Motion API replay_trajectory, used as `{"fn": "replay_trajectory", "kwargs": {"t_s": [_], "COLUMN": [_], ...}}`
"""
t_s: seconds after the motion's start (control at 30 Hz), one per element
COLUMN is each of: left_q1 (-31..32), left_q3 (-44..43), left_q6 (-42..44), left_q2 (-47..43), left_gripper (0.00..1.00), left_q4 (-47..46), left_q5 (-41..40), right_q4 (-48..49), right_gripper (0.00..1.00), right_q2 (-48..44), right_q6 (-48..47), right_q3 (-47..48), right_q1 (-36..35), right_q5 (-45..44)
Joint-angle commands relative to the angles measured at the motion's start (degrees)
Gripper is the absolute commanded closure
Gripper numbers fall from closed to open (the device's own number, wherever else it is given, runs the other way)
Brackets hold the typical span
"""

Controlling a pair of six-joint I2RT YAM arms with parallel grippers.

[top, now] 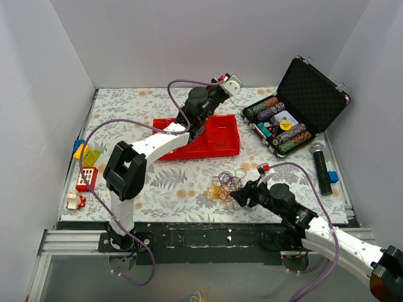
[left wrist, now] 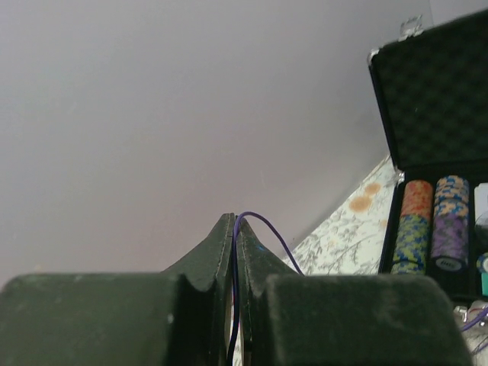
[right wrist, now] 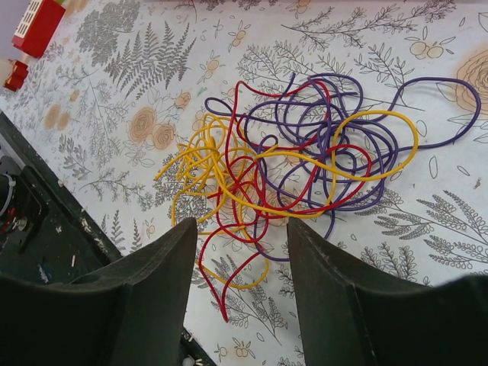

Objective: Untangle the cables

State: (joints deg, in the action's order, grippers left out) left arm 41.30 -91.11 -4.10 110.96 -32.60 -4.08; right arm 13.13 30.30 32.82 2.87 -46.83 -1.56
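1. Overhead, the cables (top: 223,184) lie as one small tangle on the flowered worktop (top: 164,189), near its front edge and in front of the red tray (top: 217,138). The right tool (top: 235,196) is low, just beside the tangle on its right front side. The left arm reaches far back, and the left tool (top: 220,85) is raised above the far edge of the red tray, well apart from the tangle. An open black case (top: 315,94) with poker chips stands at the right back. Some toy blocks (top: 85,165) lie at the left edge.

2. From the left wrist, the left tool (left wrist: 234,229) is closed, and a purple cable (left wrist: 235,290) is pinched between its fingers. This cable arches out at the tips and falls to the right. Behind it are the wall and the black case (left wrist: 427,99).

3. From the right wrist, the right tool (right wrist: 240,229) has its jaws apart. The cables (right wrist: 305,160) lie flat on the worktop (right wrist: 137,69), with yellow, red and purple strands crossing each other. The nearest red and yellow loops show between the two fingers; whether the fingers touch them cannot be told.
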Motion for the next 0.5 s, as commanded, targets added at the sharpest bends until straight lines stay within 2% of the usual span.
{"fn": "replay_trajectory", "kwargs": {"t_s": [0.0,0.17,0.3,0.47], "left_q1": [-1.8,-3.9,-4.6,-5.8], "left_q3": [2.9,10.4,16.7,18.8], "left_q6": [-0.9,0.0,5.9,9.2], "left_q2": [-6.3,-12.1,-15.3,-17.4], "left_gripper": [1.00,1.00,1.00,1.00], "left_q4": [-2.4,-4.0,-3.8,1.7], "left_q5": [-2.6,-0.4,2.0,2.2], "right_q4": [0.1,0.2,0.8,0.2], "right_gripper": [0.41,0.41,0.41,0.42], "right_q2": [-1.1,-0.8,0.2,-0.2], "right_q6": [0.1,0.0,0.0,0.1], "right_q3": [-2.3,-2.4,-2.4,-2.3], "right_q1": [0.2,0.2,0.3,0.3], "right_q5": [-1.1,-1.1,-0.8,-0.9]}}
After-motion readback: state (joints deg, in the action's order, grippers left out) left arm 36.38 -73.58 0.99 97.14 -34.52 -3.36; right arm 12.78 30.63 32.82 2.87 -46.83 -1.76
